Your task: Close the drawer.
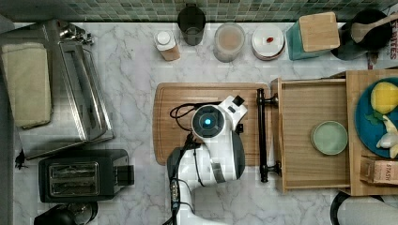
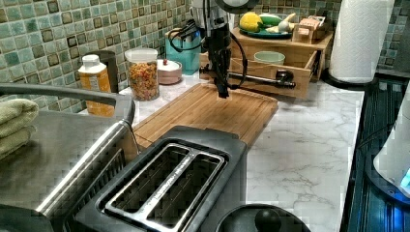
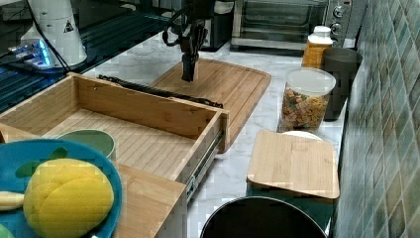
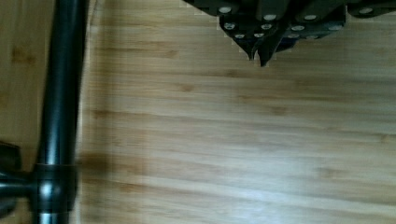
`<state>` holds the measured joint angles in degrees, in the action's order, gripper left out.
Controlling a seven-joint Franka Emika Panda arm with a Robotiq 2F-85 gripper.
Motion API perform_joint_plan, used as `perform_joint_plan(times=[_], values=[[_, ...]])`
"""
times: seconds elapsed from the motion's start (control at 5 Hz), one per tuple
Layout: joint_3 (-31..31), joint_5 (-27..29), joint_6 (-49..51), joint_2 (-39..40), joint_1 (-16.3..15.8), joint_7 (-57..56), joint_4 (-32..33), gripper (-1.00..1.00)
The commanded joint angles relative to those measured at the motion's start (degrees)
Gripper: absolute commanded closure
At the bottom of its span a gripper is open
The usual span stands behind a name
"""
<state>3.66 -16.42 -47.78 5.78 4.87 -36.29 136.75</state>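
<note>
A small cardboard box (image 1: 378,171) at the lower right of the top view carries brown print that reads roughly "PASTA", its first letter unclear. At the upper right edge of the top view, a printed item (image 1: 392,47) shows the letters "RTES". In the right view's upper left, a white cylinder (image 3: 55,27) bears a black triangular warning sign.

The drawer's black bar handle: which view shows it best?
The top view: the whole handle runs unobstructed between both posts, beside the cutting board. In the left view the arm crosses part of it. In the right view it peeks over the drawer front. The wrist view shows one close-up stretch.
</note>
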Motion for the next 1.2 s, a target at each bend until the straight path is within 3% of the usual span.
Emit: perform_joint_plan(times=[0.2,0.6,1.0,1.2], values=[[-4.4,1.9,-3.0,0.3,6.6,-15.8,-1.1,1.00],[-6.7,6.0,-7.6,1.6,11.4,-29.2,-0.3,1.00],[-9.1,10.0,-2.2,4.9,14.5,-36.7,-6.4,1.00],[-10.3,12.5,-5.1,6.2,17.6,-41.4,-7.2,1.00]])
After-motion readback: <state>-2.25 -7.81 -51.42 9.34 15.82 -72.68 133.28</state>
